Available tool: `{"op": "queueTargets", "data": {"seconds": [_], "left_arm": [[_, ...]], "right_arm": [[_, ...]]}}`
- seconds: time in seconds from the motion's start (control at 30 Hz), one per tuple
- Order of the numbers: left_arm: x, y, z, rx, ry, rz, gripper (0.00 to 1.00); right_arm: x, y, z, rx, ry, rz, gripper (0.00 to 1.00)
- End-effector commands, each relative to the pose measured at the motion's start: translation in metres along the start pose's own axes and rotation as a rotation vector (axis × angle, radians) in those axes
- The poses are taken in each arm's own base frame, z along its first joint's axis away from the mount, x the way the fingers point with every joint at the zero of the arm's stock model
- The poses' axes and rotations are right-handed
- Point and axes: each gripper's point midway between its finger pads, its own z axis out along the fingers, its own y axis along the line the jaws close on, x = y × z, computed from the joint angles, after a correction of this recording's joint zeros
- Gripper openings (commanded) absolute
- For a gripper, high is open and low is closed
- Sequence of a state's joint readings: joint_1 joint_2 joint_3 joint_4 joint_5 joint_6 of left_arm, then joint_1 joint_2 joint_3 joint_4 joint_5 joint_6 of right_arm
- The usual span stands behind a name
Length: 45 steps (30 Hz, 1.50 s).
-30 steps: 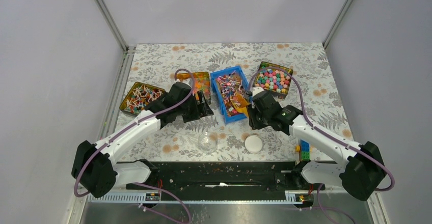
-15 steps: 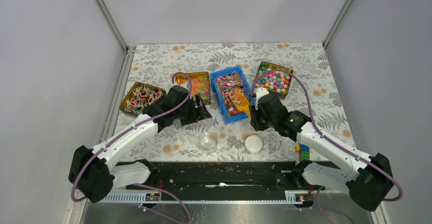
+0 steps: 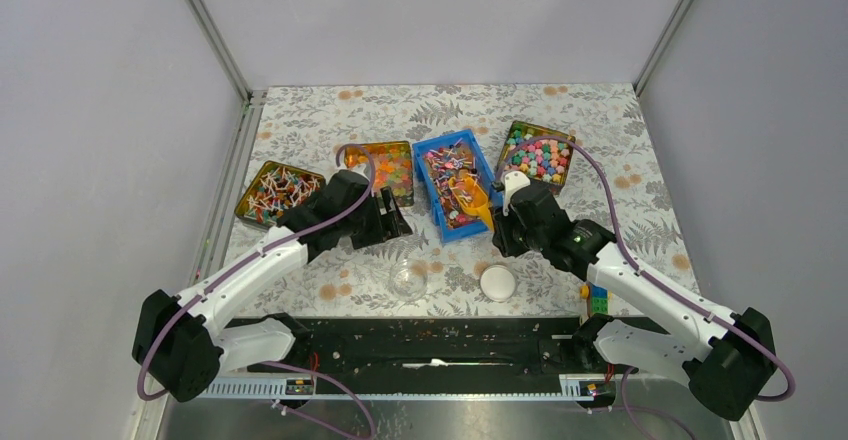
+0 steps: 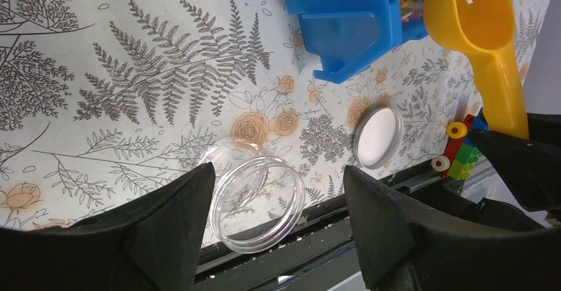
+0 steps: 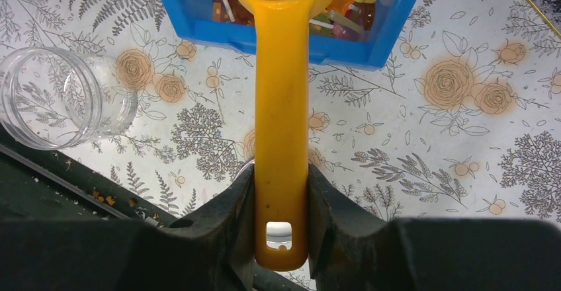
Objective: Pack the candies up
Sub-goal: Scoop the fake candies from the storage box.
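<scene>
The candies [image 3: 450,172], small mixed-colour wrapped sweets, fill a blue bin [image 3: 437,148] at mid table. My right gripper [image 3: 497,222] is shut on the handle of a yellow scoop [image 3: 471,196], whose bowl sits over the bin's near end. In the right wrist view the handle [image 5: 281,125] is clamped between my fingers [image 5: 228,221], with candies [image 5: 344,13] in the bin [image 5: 397,30] beyond. A few sweets lie in the scoop bowl [image 4: 479,20]. My left gripper [image 3: 393,217] is open and empty, above a clear jar [image 4: 258,202] that stands near the front edge [image 3: 408,280].
A white lid [image 3: 497,281] lies right of the jar. A tray of lollipops [image 3: 277,191], a tray of orange jellies [image 3: 386,165] and a tray of pastel sweets [image 3: 538,155] flank the bin. Toy bricks [image 3: 597,296] sit at the front right.
My right arm has risen slightly and turned, keeping the scoop over the bin. My left gripper has drawn back slightly toward the near left, still open.
</scene>
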<state>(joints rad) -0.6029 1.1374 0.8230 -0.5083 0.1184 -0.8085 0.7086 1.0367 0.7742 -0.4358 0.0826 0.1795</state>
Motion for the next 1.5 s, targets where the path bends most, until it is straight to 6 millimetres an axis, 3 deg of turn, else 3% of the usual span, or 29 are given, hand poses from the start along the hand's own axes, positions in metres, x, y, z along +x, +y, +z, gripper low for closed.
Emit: {"op": "queueTargets", "data": {"seconds": [0.0, 0.13, 0.63, 1.03, 1.47], "left_arm": [[-0.003, 0.008, -0.004, -0.019, -0.032, 0.024, 0.72], [0.003, 0.016, -0.005, -0.041, -0.022, 0.033, 0.72], [0.01, 0.024, -0.009, -0.045, -0.026, 0.029, 0.72], [0.015, 0.031, -0.014, -0.045, -0.045, 0.01, 0.72], [0.017, 0.035, -0.011, -0.062, -0.037, 0.015, 0.72]], "right_arm": [[-0.02, 0.005, -0.008, -0.031, -0.059, -0.009, 0.0], [-0.013, 0.0, -0.007, 0.006, -0.008, 0.012, 0.0], [-0.01, 0.02, 0.011, -0.011, 0.194, 0.138, 0.0], [-0.032, 0.025, -0.017, -0.07, 0.084, 0.096, 0.0], [-0.026, 0.014, -0.033, -0.075, 0.041, -0.058, 0.0]]}}
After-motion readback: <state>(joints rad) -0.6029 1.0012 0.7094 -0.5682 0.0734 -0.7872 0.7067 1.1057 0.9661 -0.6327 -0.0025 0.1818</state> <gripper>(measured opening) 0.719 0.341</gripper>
